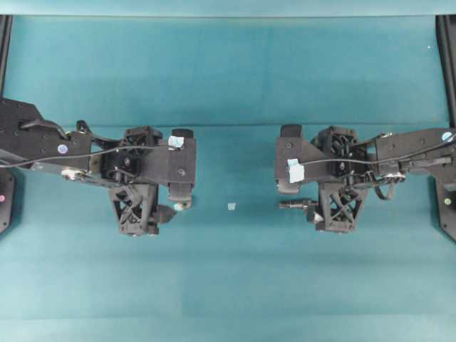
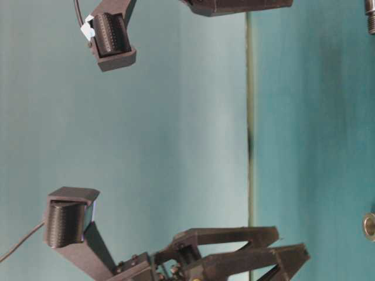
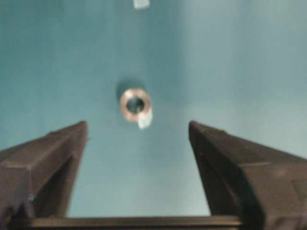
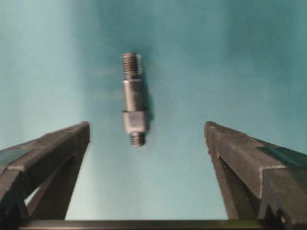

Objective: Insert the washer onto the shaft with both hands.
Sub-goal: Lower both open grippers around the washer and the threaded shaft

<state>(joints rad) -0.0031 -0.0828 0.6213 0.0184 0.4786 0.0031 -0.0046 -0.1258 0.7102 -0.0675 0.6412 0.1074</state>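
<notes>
Both claws gape wide, holding nothing.
Left claw (image 3: 136,143) above washer (image 3: 135,104), right claw (image 4: 146,143) above shaft (image 4: 133,98); both lie apart on the surface (image 1: 228,85), nothing joined yet.

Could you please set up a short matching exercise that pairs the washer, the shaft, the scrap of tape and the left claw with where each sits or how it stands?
Things:
1. washer
2. shaft
3. scrap of tape
4. left claw

States:
A. lying flat on the cloth ahead of the right claw, threaded at both ends
B. open, gripping nothing
C. alone on the cloth midway between the two arms
D. silvery ring lying flat ahead of the left claw

Pairs: 1-D, 2-A, 3-C, 4-B
</notes>
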